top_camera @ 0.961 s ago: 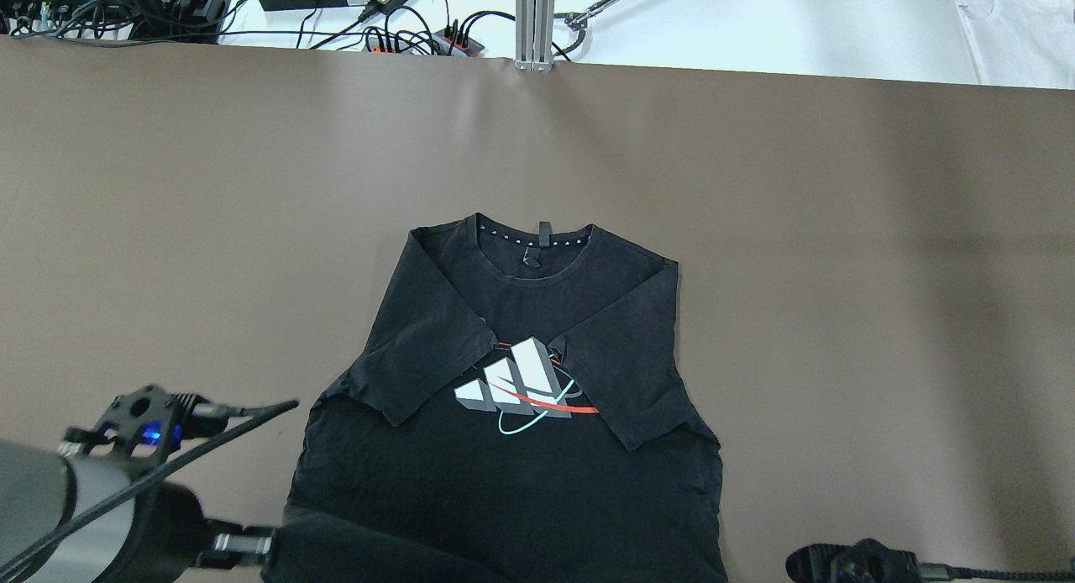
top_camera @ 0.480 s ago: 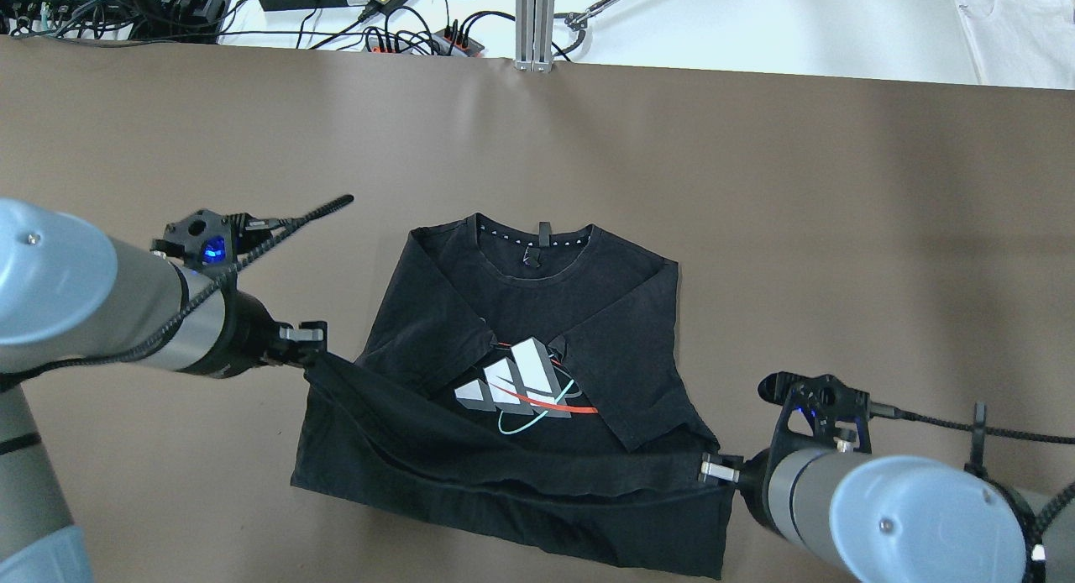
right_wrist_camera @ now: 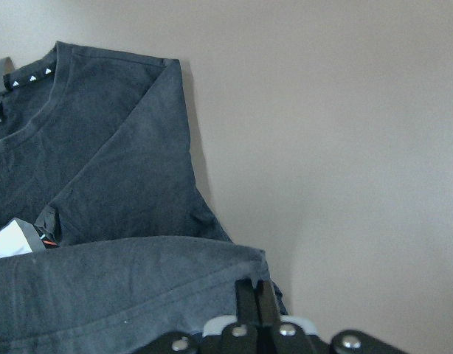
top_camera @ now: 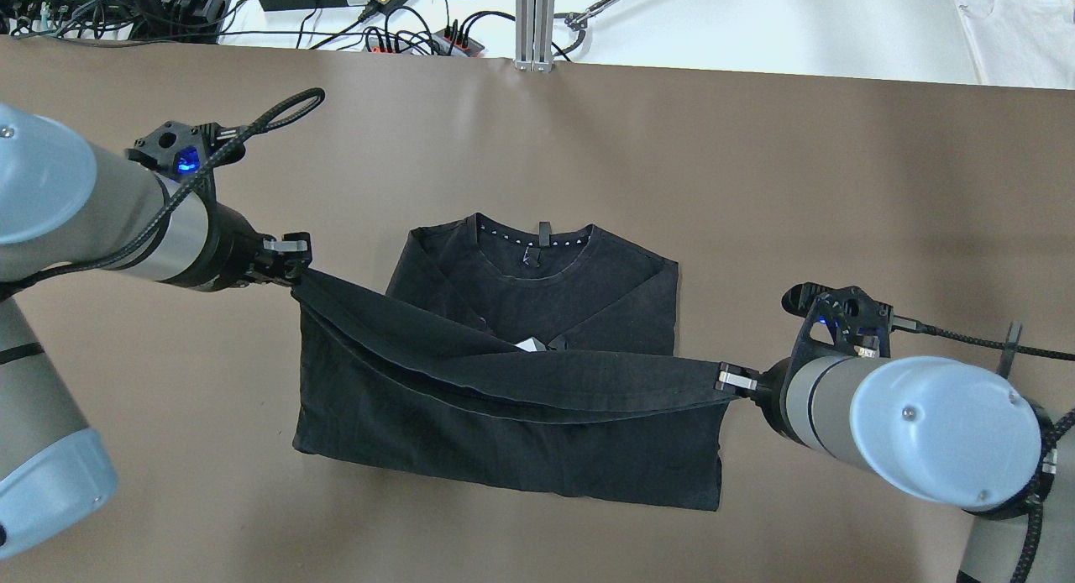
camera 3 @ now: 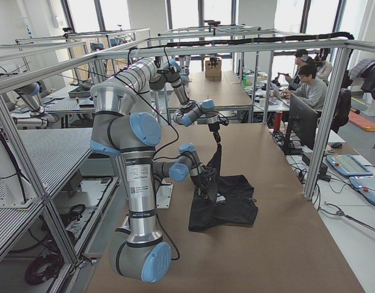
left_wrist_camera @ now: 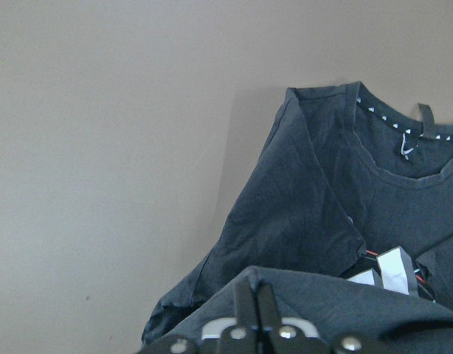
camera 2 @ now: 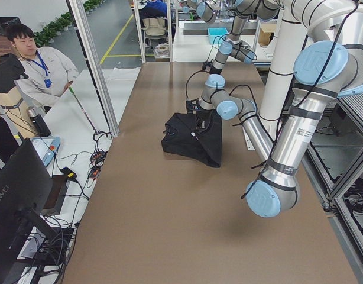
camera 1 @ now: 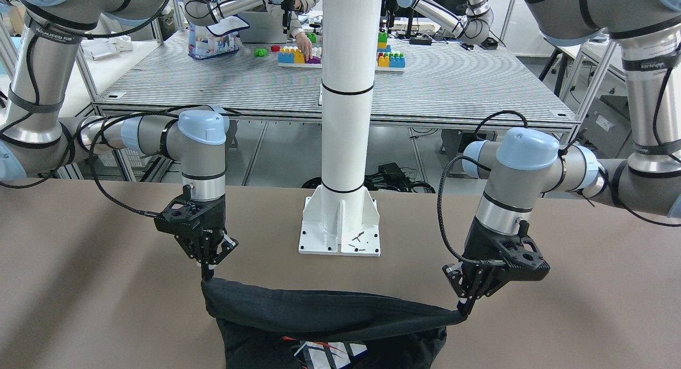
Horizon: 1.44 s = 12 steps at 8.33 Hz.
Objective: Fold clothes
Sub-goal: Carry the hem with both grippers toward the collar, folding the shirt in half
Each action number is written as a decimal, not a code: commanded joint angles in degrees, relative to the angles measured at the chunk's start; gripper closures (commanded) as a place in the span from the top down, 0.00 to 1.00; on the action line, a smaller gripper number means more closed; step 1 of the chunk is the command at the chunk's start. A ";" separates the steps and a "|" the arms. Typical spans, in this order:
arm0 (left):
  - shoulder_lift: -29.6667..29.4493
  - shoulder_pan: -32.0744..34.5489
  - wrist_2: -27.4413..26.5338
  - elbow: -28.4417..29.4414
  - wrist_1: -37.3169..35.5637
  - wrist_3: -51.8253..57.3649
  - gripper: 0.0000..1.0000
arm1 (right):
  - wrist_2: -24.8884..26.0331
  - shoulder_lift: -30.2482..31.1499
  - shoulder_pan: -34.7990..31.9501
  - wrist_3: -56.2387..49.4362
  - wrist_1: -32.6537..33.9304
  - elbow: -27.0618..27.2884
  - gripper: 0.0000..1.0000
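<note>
Nearest me, the shirt (top_camera: 504,457) is doubled over on the table (top_camera: 840,188), fold line closest. I'm holding its hem (top_camera: 588,373) up off the cloth, left gripper (top_camera: 296,262) and right gripper (top_camera: 729,381) each clamped tight on a corner. It's light and floppy, sags in the middle, so I reckon corners are the only sensible hold. Collar (top_camera: 537,238) lies flat, farthest out.
</note>
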<state>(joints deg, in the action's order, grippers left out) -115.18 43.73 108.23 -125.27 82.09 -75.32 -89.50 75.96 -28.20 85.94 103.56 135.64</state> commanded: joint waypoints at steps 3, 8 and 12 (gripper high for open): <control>-13.38 3.73 -1.97 18.18 0.35 1.65 0.00 | -0.06 -3.96 -7.03 -5.85 -1.16 -6.48 0.00; -15.16 2.95 -6.35 41.73 18.49 4.13 0.00 | 0.47 -7.83 -7.75 -6.04 -17.60 -27.15 0.00; -15.25 2.06 -6.89 48.81 26.54 8.23 0.00 | 0.47 -7.58 -10.81 -12.26 -19.01 -30.25 0.00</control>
<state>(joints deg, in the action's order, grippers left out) -130.41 45.87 101.36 -77.81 106.59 -70.43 -88.96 68.15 -36.86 77.60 85.59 106.29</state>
